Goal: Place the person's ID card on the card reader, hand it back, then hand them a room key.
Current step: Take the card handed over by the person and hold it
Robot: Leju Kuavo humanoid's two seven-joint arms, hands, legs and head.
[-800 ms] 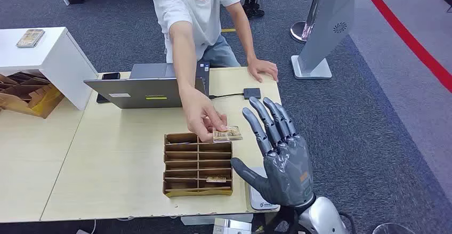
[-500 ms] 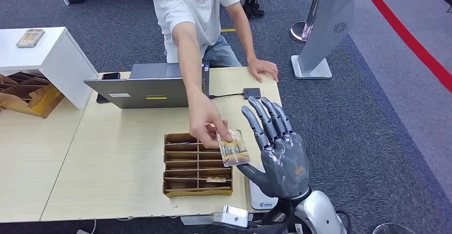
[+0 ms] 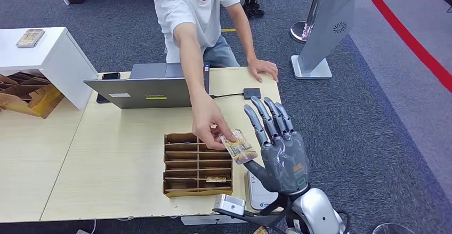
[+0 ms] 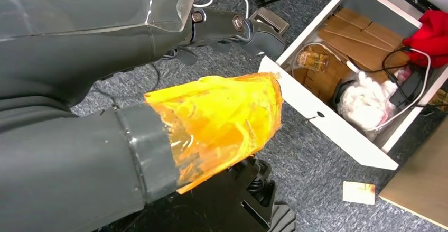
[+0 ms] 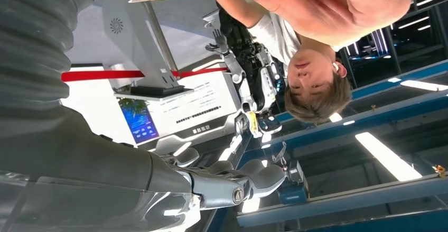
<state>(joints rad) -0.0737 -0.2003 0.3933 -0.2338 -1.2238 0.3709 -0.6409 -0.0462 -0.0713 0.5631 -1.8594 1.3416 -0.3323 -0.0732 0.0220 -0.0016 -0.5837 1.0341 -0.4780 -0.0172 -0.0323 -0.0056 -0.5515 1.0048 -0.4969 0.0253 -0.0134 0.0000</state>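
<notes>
One ID card (image 3: 238,146) is offered by a person's hand (image 3: 208,121) beside the raised right hand (image 3: 281,154).
On the table (image 3: 106,164), the card hangs above the slotted wooden tray (image 3: 197,164), seemingly touching the grey thumb; the fingers (image 3: 269,118) stand spread and hold nothing. The left hand (image 4: 158,84) hangs near the floor; it is open and empty.

on the table (image 3: 117,159) the laptop (image 3: 144,91) stands behind the tray (image 3: 197,164), the reader (image 3: 257,194) lies right of the tray under the right hand (image 3: 281,154), and the person's hand (image 3: 209,120) holds the card (image 3: 240,146) just left of it.
</notes>
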